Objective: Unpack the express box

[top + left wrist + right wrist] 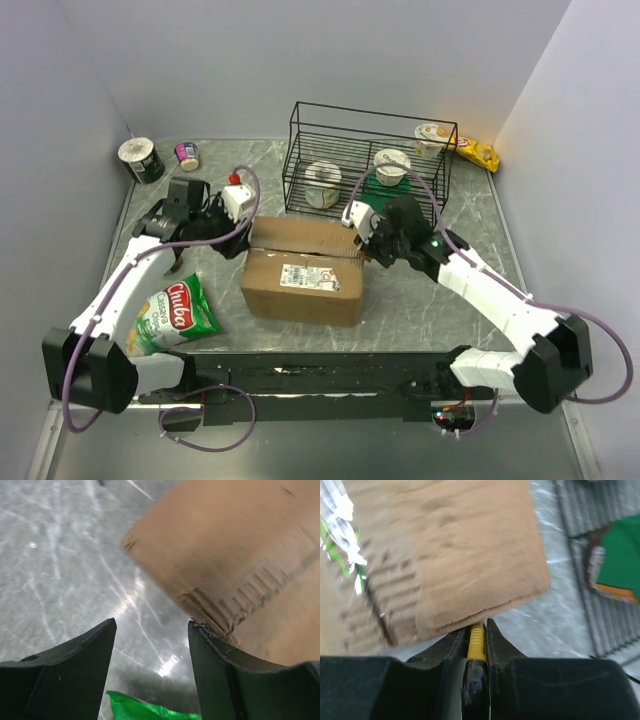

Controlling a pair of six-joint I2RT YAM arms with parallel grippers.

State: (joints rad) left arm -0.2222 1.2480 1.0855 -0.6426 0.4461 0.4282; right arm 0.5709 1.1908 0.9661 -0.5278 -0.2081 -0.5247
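Our right gripper (477, 626) had its fingers pressed together on a yellow ribbed tool (477, 642), the tip right at the edge of a cardboard flap (470, 555); what kind of tool it was we could not tell. Our left gripper (151, 626) had its fingers apart and held nothing, one finger (215, 660) at the frayed corner of the box's left end, the other over bare table (55, 570). The box (300, 275) lay mid-table between the two arms, white label showing, with the wire basket (370, 160) just behind it and a green snack bag (175, 312) near its left side. To do this step well, we judged, the left fingers needed to close on that corner and steady the box. The right needed to hold the tool low and level under the flap edge, running along it and not digging down into whatever lay inside. A hard push risked sliding the box against the basket.
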